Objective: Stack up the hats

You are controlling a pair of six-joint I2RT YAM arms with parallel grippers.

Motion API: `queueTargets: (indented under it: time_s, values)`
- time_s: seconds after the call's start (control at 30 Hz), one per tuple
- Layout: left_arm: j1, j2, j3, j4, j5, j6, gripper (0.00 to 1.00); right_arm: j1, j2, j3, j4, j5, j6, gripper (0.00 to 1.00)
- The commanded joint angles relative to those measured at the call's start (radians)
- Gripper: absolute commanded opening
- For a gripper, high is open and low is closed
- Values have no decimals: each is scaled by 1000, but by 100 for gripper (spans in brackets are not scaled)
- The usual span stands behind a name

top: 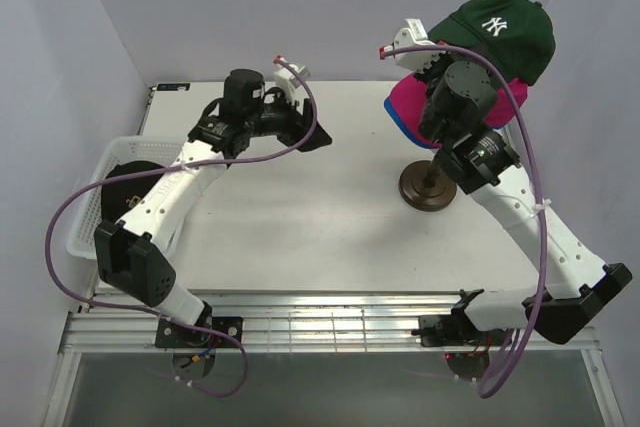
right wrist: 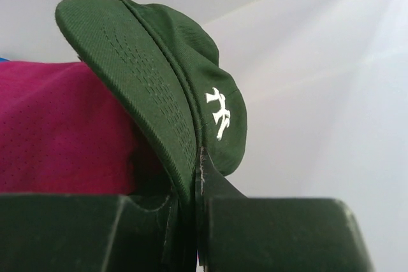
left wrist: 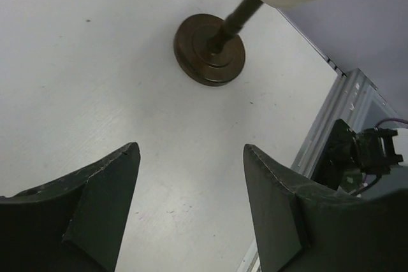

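One green cap [right wrist: 159, 62] pinched at brim in right jaws, left jaws wide

Green NY cap [top: 497, 32] tilted atop pink cap [top: 410, 99] w/ blue cap [top: 390, 110] under; black cap [top: 127, 185] in basket [top: 84, 219].

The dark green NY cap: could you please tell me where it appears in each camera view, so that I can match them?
Top external: upper right, the green cap over the pink cap.
Left wrist: not in it.
Right wrist: centre, brim pinched in the right gripper.
Shared landmark: the pink cap, right next to it in both views that show it.
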Motion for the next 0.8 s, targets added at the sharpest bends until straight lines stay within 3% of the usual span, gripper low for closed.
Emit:
queueTargets:
  time_s: [0.0, 0.4, 0.6, 0.77]
  values:
    - [-78, 20, 53, 28, 64, -14, 76, 40, -14, -43, 192, 141, -142, 8]
    - [-195, 188, 203, 62, 69, -75, 77, 175, -7, -100, 326, 290, -277, 8]
    - [-213, 267, 329, 54, 82, -119, 77, 232, -17, -151, 332, 338, -264, 8]
    - [-215, 294, 375, 42, 75, -121, 77, 269, -17, -208, 241, 355, -172, 8]
